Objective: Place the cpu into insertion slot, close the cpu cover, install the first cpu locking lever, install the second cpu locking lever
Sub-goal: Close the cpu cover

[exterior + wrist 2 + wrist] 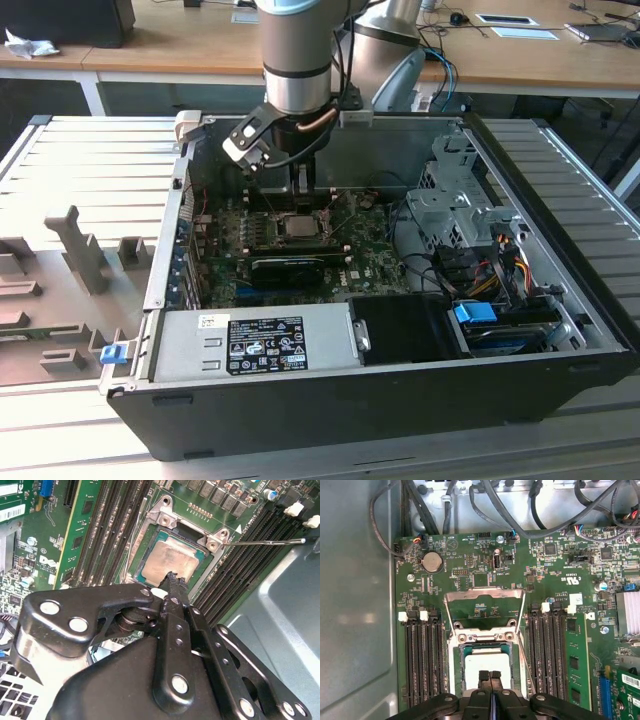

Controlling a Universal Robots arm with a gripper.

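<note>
My gripper [490,675] is pinched closed on nothing, tips right at the cpu [487,659]. The chip lies flat in the insertion slot [453,652], metal top up, edges parallel to the memory slots [422,665]. The cpu cover [484,595] is flipped open.

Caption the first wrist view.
Shut gripper at the cpu seated in the insertion slot, with the cpu cover open.

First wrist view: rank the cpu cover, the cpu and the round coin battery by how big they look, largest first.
1. cpu cover, raised open and seen at a tilt, so its lead is unsure.
2. cpu, partly hidden by the gripper.
3. coin battery, clearly smallest.
</note>
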